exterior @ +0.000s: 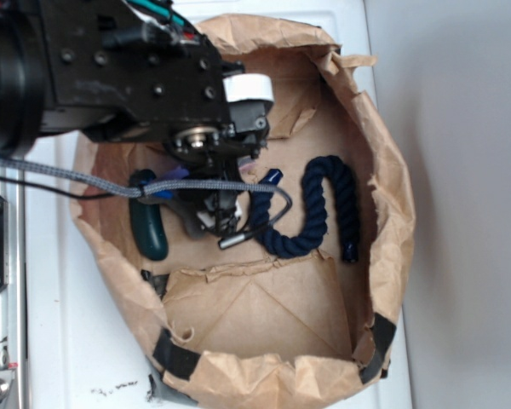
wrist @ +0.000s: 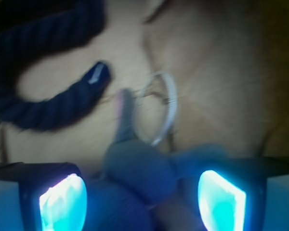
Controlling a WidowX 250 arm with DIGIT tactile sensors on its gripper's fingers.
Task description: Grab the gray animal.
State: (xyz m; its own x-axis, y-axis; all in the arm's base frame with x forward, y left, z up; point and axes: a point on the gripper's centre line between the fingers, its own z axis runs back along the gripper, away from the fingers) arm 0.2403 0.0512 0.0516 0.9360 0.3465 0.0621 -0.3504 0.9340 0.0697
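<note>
Two glowing fingers (wrist: pixel 62 199) stand apart at the bottom of the wrist view, and the gray animal (wrist: pixel 139 168) sits between them, so the gripper (wrist: pixel 142 197) is spread open around the toy and not yet pinching it. The toy lies on the floor of the brown paper bag (exterior: pixel 392 196), under the arm in the outside view, where it is mostly hidden; its thin white loop (wrist: pixel 159 108) and a pinkish ear tip stretch out ahead of the fingers. The dark blue rope (wrist: pixel 43 103) curls just beside it, one end close to the ear, and the dark green object (exterior: pixel 151 230) lies on the bag floor on the arm's other side. To do this well, the fingers should likely close on the thick soft body, not on the loop or ear, which would slip. Staying low and centred should keep the rope end out of the pinch. How near the fingertips are to the paper, I cannot tell.
</note>
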